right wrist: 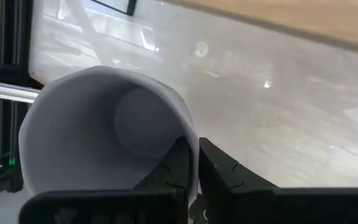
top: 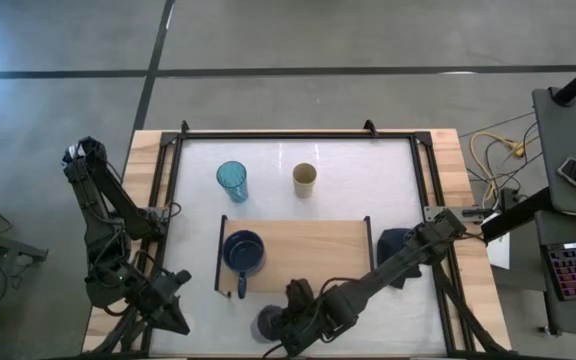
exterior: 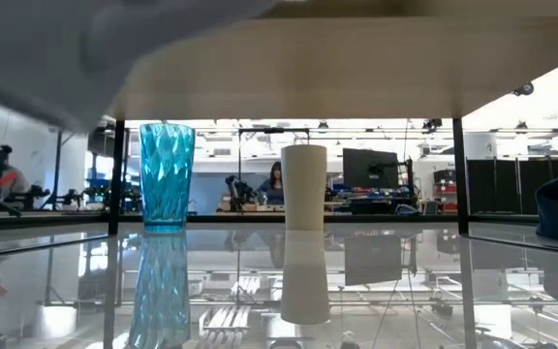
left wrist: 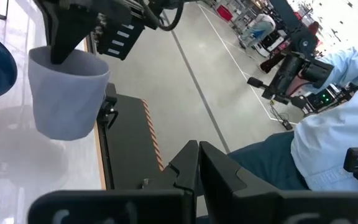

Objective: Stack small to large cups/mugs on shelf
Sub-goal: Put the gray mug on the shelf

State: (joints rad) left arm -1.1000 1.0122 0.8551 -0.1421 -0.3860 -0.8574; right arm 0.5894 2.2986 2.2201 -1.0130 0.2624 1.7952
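While the right end effector pinches the rim of the grey-lavender mug just off the shelf's near edge, the navy mug sits on that shelf; teal tumbler and tan cup stand beyond it. Left end effector, fingers together, waits above the white tabletop's near-left corner.

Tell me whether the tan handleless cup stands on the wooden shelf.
No: the tan handleless cup stands on the white tabletop, beyond the light-wood shelf.

The white tabletop carries the teal tumbler and tan cup side by side, a dark cloth, and the wooden shelf. The navy mug stands on the shelf's left end.
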